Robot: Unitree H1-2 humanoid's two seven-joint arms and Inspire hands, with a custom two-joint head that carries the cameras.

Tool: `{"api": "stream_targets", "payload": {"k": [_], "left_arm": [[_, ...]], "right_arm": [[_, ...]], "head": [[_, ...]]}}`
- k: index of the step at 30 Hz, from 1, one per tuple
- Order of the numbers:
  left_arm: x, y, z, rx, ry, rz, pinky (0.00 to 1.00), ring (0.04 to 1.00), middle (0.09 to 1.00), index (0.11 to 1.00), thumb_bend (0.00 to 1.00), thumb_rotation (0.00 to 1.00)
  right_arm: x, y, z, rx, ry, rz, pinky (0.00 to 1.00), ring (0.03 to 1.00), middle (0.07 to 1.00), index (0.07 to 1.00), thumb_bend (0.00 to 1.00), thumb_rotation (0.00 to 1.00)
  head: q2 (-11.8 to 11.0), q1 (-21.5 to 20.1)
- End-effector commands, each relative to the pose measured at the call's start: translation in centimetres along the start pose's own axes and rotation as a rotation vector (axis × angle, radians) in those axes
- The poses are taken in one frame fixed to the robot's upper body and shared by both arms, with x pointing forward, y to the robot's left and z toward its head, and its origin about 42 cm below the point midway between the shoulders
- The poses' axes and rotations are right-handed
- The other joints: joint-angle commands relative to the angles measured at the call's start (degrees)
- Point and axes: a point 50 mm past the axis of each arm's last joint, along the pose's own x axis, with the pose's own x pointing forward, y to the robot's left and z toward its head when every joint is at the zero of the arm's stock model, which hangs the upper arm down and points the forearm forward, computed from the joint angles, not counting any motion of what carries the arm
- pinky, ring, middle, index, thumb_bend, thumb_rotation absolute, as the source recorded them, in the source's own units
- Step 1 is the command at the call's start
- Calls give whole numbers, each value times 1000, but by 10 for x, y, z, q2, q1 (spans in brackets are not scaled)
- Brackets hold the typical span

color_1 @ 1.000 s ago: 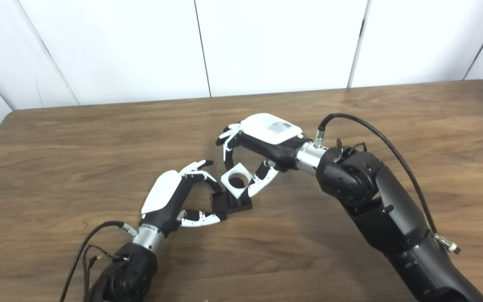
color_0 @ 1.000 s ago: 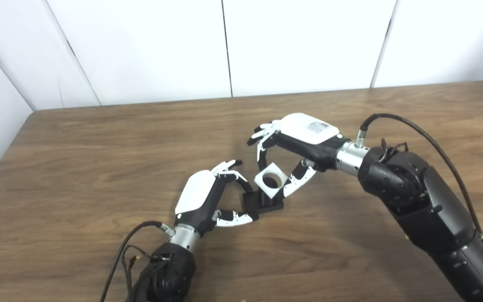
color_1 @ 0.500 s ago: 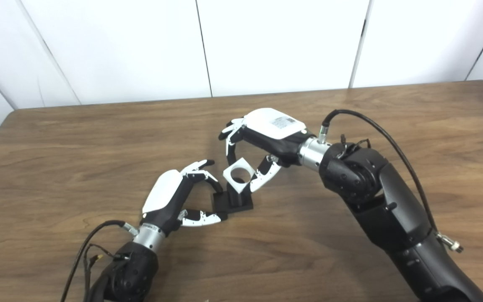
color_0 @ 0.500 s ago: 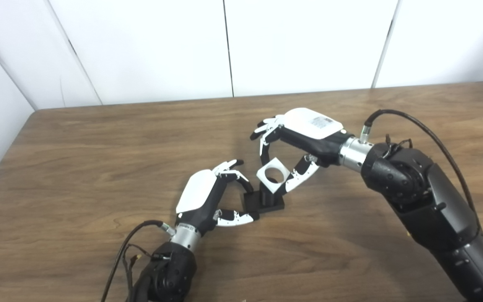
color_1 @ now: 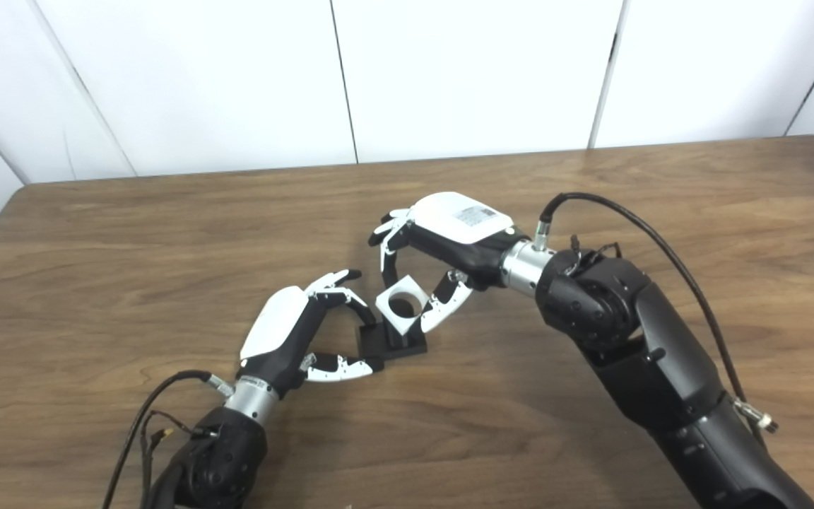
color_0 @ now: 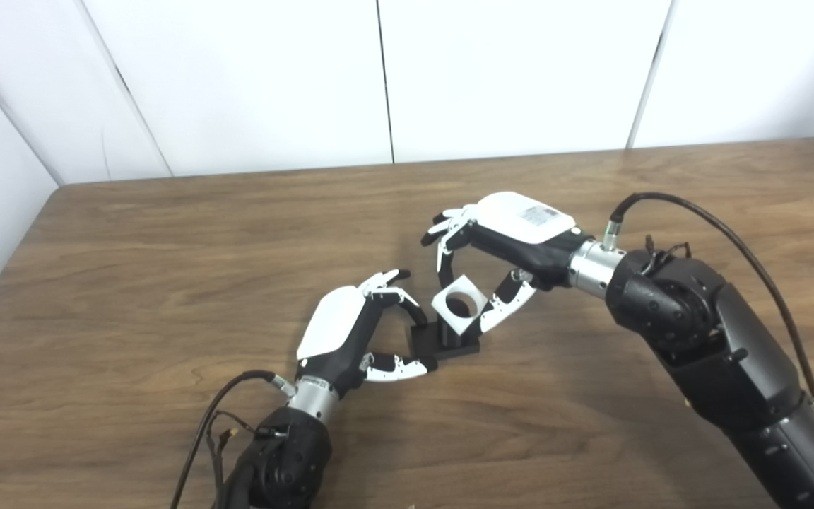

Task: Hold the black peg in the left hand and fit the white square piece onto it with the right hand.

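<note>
Black plastic peg on square base (color_0: pixel 447 340), frame centre: left hand (color_0: pixel 350 332) fingers clasp base, steadying | white square holed piece (color_0: pixel 458 306): pinched in right hand (color_0: pixel 502 244) fingers, tilted over peg for seating.

Left hand (color_0: pixel 350 332) low, fingers curled in a pinch; right hand (color_0: pixel 502 247) arched, fingers and thumb pinching downward.

The white square piece (color_0: pixel 458 306) covers the top of the black peg (color_0: pixel 447 339), so how far it has seated cannot be told; both arms run off the near edge.
</note>
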Motion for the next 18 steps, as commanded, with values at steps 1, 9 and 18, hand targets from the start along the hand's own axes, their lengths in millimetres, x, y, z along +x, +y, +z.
{"api": "stream_targets", "payload": {"k": [1, 9, 18], "left_arm": [[-2, -4, -7, 17, 36, -45, 834, 928, 906, 491, 523, 75], [-2, -3, -5, 15, 37, -44, 823, 928, 905, 491, 523, 76], [-3, -4, -3, 8, 36, -46, 818, 930, 906, 491, 523, 75]], "right_arm": [[5, -19, 11, -36, -45, -60, 936, 921, 835, 481, 519, 146], [7, -13, 14, -19, -51, -54, 952, 922, 832, 481, 520, 145], [11, -9, 12, -10, -45, -49, 958, 919, 833, 481, 520, 145]], "head": [[1, 2], [2, 4], [3, 7]]}}
